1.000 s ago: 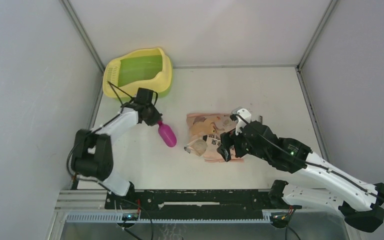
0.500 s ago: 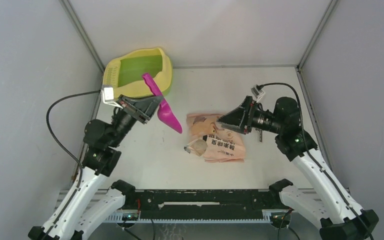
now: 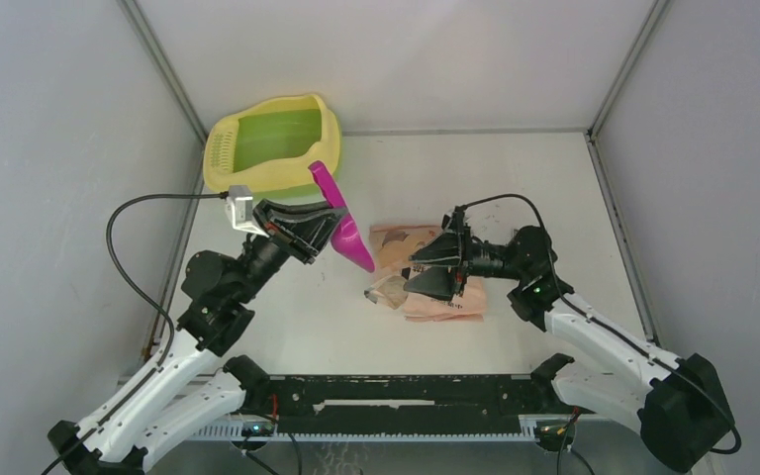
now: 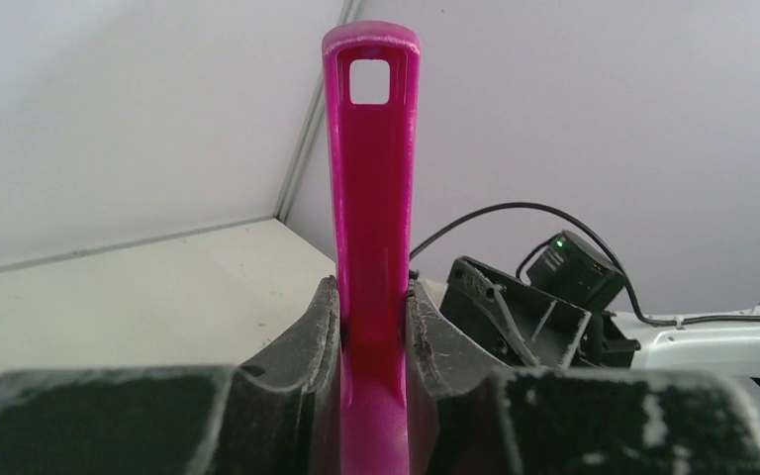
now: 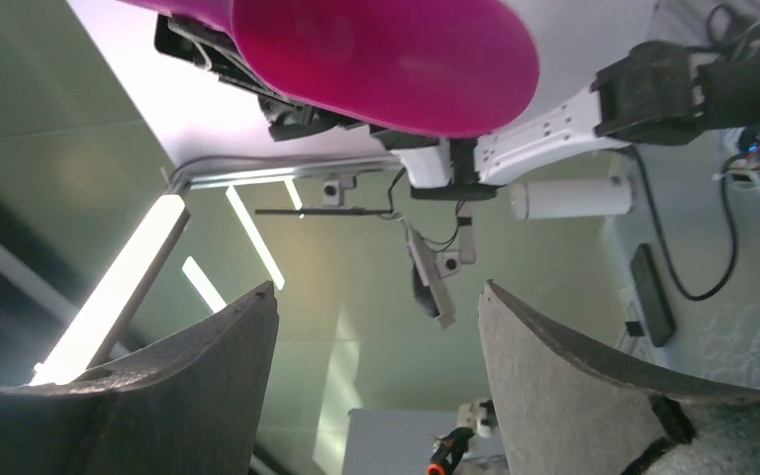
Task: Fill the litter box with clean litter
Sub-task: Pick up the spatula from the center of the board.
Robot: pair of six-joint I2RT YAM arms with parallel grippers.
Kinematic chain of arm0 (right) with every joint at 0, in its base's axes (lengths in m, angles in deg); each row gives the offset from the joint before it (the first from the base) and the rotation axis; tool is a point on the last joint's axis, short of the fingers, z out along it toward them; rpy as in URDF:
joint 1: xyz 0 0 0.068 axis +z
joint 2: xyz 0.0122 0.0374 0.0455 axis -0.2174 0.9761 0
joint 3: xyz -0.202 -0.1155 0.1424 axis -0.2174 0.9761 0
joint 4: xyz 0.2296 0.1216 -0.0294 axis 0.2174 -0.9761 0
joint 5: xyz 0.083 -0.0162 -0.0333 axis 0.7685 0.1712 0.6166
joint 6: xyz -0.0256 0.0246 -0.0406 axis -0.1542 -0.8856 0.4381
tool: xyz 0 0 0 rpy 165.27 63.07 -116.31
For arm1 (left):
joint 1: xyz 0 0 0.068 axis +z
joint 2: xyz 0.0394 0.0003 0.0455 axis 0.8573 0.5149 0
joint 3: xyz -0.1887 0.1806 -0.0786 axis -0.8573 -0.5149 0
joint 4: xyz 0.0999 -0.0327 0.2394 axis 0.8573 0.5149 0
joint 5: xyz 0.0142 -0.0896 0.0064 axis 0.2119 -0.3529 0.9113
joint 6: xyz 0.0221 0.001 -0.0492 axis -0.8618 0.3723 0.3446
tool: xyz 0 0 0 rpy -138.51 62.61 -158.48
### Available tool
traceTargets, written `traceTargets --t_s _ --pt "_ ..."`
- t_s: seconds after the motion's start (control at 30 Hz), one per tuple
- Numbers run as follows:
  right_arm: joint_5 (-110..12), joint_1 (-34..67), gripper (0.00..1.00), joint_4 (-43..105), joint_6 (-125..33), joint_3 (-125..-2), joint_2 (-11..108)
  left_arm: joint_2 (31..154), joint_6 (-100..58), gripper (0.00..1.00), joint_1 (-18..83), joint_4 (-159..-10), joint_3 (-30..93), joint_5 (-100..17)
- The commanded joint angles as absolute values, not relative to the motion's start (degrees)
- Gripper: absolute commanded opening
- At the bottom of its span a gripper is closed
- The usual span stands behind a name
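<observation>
The litter box (image 3: 220,148), yellow with a green basin, stands at the far left corner. No litter granules show in it or in the scoop. My left gripper (image 3: 332,223) is shut on the handle of a magenta scoop (image 3: 354,245) and holds it in the air, handle end up and bowl down, near the left edge of the pink-orange bag (image 3: 447,300). In the left wrist view both jaws press the handle (image 4: 371,198), with the gripper (image 4: 373,307) closed around it. My right gripper (image 3: 414,275) is open and empty, pointing left over the bag. Seen from the right wrist, the right gripper (image 5: 376,297) faces up at the scoop bowl (image 5: 386,54).
The bag lies flat mid-table with a crumpled clear corner (image 3: 388,290) at its left. Grey walls close in the left, back and right. The right arm (image 4: 524,307) is close in front of the left gripper.
The left arm lifted the scoop off the table and carried it right toward the bag. The right gripper left the bag, rose, and turned to point left over the bag.
</observation>
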State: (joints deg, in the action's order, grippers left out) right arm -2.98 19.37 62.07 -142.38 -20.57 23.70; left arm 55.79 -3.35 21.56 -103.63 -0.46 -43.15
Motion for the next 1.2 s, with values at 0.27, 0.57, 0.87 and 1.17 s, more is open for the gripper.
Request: traceTargets --t_s 0.27,0.57,0.87,1.17 --pt "-10.38 25.46 0.79 92.25 -160.4 -15.63 34.16 59.89 -5.17 0.11 20.28 -112.56 4.88 -44.64" --pt "-13.39 25.76 0.75 108.55 -168.22 -14.89 43.3 61.65 -2.86 0.12 19.02 -114.86 6.45 -50.6" --pt "-14.82 27.58 0.7 112.87 -169.77 -16.74 46.92 63.43 -0.98 0.12 18.33 -118.43 5.37 -52.63" --pt "-16.05 28.64 0.63 114.29 -170.8 -18.04 47.09 65.58 -0.58 0.13 17.97 -121.74 3.79 -53.69"
